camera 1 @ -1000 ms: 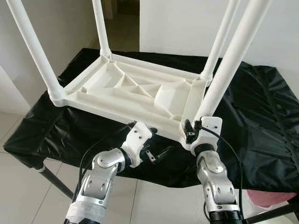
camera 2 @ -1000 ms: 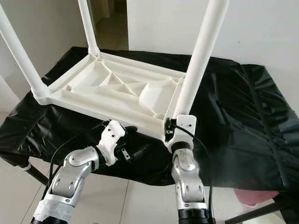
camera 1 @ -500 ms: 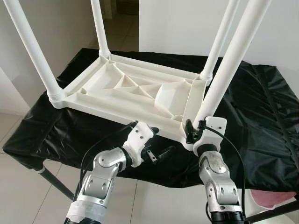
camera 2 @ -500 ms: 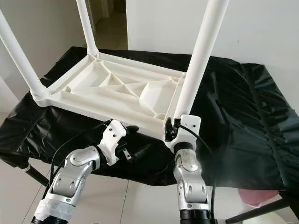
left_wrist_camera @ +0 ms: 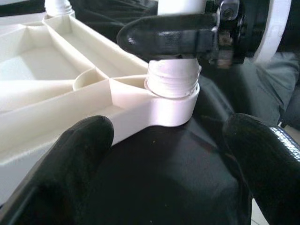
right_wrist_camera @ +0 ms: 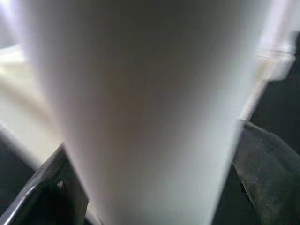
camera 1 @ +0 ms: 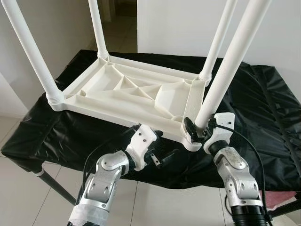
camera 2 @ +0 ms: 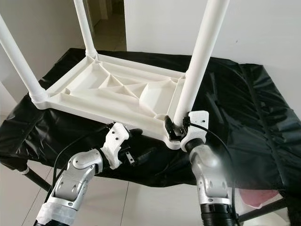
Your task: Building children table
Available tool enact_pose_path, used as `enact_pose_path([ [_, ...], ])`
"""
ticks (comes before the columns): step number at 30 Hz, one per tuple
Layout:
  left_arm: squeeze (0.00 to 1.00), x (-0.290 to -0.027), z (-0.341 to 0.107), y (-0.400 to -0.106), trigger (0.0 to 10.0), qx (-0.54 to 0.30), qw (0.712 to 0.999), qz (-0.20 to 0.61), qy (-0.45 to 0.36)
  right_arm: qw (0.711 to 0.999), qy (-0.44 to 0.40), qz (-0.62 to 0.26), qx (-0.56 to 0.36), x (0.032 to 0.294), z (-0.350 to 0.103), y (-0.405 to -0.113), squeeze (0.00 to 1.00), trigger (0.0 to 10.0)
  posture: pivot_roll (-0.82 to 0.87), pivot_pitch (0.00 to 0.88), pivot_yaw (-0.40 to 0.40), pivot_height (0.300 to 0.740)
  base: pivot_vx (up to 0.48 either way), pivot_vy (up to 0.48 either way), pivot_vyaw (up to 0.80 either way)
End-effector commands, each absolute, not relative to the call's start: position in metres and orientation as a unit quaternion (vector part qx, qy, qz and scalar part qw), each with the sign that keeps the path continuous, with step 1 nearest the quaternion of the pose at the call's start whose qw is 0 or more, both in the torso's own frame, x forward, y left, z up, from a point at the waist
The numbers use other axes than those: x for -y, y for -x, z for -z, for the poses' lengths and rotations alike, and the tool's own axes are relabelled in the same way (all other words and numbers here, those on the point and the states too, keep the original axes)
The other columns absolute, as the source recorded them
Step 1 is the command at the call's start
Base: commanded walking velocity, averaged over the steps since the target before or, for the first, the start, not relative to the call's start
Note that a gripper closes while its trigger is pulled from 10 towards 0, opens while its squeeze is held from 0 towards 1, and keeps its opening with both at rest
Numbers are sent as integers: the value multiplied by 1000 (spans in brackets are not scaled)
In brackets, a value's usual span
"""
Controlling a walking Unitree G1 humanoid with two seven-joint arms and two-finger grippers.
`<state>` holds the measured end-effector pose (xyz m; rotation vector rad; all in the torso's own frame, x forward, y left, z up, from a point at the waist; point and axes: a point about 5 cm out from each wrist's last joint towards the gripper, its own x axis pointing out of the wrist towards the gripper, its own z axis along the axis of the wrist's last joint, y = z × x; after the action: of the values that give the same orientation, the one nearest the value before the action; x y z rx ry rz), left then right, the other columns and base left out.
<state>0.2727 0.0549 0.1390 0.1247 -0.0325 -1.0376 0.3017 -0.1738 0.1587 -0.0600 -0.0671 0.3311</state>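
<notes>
Black-draped worktop (camera 1: 263,108): right hand (camera 1: 200,130), clamped on near-right leg (camera 1: 225,75), has swung rightward, likely screwing it in; left hand (camera 1: 162,157) spread, idle.

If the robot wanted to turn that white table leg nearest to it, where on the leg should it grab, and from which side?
Low on the round white plastic leg, just above its threaded socket, coming from the robot's near side. The tube is smooth and uniform, and a low hold likely tilts it least. The right tool already clasps it there; the upturned white ribbed tabletop blocks the far side. The left tool hangs open nearby.
</notes>
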Motion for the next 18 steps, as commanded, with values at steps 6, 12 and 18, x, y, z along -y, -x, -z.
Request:
enact_pose_path([
  [6,0,-58,-140,-276,10000,22,896,439,-58,959,77,-274,11,170,-155,-305,0,10000,-54,48,-20,740,0,0,0],
  [12,0,-61,-139,-276,10000,20,899,434,-59,948,98,-302,-8,176,-149,-306,0,902,-48,50,-21,740,0,0,0],
  [18,0,-63,-139,-276,10000,20,901,429,-58,945,102,-310,-11,180,-147,-306,0,0,-41,57,-15,740,0,0,0],
])
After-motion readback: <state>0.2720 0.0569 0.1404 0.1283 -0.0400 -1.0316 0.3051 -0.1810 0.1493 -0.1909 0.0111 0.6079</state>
